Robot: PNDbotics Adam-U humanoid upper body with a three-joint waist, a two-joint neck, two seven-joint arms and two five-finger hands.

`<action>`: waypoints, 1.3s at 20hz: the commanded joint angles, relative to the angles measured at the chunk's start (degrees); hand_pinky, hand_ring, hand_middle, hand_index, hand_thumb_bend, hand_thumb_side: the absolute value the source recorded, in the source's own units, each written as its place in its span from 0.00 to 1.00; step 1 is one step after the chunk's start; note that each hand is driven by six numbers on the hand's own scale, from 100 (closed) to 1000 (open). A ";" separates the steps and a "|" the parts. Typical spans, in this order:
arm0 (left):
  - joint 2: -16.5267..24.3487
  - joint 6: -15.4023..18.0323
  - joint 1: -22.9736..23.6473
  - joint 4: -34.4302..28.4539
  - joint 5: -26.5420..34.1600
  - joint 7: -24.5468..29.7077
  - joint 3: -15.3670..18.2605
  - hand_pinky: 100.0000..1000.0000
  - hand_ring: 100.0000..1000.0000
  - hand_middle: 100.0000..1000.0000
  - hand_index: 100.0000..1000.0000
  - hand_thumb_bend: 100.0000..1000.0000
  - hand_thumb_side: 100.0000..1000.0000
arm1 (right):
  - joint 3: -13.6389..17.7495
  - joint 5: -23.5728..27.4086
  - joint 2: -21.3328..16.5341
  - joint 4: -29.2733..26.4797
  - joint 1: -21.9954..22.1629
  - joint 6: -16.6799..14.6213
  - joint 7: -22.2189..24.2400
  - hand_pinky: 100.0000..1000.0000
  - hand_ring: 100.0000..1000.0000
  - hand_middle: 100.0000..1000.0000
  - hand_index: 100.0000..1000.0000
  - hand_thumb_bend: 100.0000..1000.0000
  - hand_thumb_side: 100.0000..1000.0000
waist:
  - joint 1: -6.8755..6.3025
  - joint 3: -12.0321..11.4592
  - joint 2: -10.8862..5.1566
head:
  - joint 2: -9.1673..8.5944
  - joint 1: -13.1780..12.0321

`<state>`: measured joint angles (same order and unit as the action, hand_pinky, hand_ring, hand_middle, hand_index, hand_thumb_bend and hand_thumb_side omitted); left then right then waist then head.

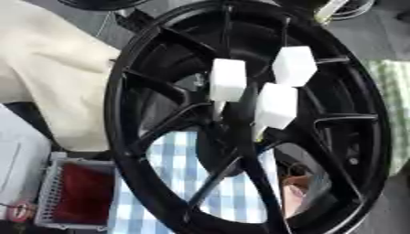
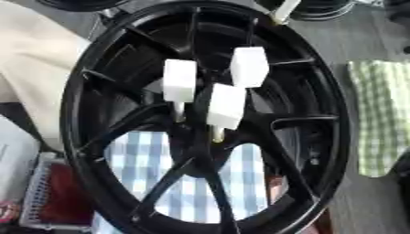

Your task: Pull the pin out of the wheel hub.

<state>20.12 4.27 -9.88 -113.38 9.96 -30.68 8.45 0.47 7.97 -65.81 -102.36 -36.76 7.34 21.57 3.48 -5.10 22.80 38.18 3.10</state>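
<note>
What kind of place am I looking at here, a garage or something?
Probably a workshop or a lab bench set up like one. A black wheel fills the view, with three white-headed pins stuck in its hub, over a blue checked cloth and beside a small basket.

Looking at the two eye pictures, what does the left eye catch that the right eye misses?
Only the left eye view shows the whole basket with something red inside, at lower left. Only the right eye view shows the full green checked cloth on the right. Both show the black wheel, three white-headed pins at its hub and blue checked cloth behind the spokes. Neither shows a robot hand.
</note>
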 commanded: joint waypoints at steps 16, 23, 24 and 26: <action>0.14 0.71 0.67 -1.21 -0.39 -1.56 1.61 0.81 0.69 0.64 0.83 0.13 0.75 | 15.66 -9.18 3.00 8.58 22.32 1.90 -18.50 0.76 0.63 0.30 0.34 0.00 0.00 | -3.94 3.12 -2.38 | -1.52 -1.81; 0.07 0.71 0.80 -1.21 -0.45 -1.79 1.73 0.81 0.69 0.64 0.83 0.13 0.75 | 18.12 -12.84 6.74 13.48 27.69 3.74 -22.51 0.78 0.67 0.41 0.44 0.00 0.00 | -3.70 3.34 -2.53 | -1.87 -2.34; 0.03 0.66 0.85 -1.21 -0.45 -1.83 1.74 0.81 0.69 0.64 0.83 0.13 0.75 | 18.45 -13.08 7.24 14.43 28.22 4.07 -23.02 0.78 0.69 0.43 0.47 0.00 0.00 | -3.62 3.35 -2.57 | -1.88 -2.41; 0.02 0.58 0.90 -1.21 -0.47 -1.88 1.75 0.81 0.69 0.64 0.83 0.13 0.75 | 18.90 -13.19 8.03 16.10 29.00 4.53 -23.52 0.81 0.73 0.58 0.61 0.03 0.00 | -3.52 3.35 -2.67 | -1.91 -2.54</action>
<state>19.51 4.82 -9.01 -113.38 9.92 -32.32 9.47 17.94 -4.61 -56.43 -87.00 -7.62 11.59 -1.29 -0.20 -1.84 21.91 37.10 0.82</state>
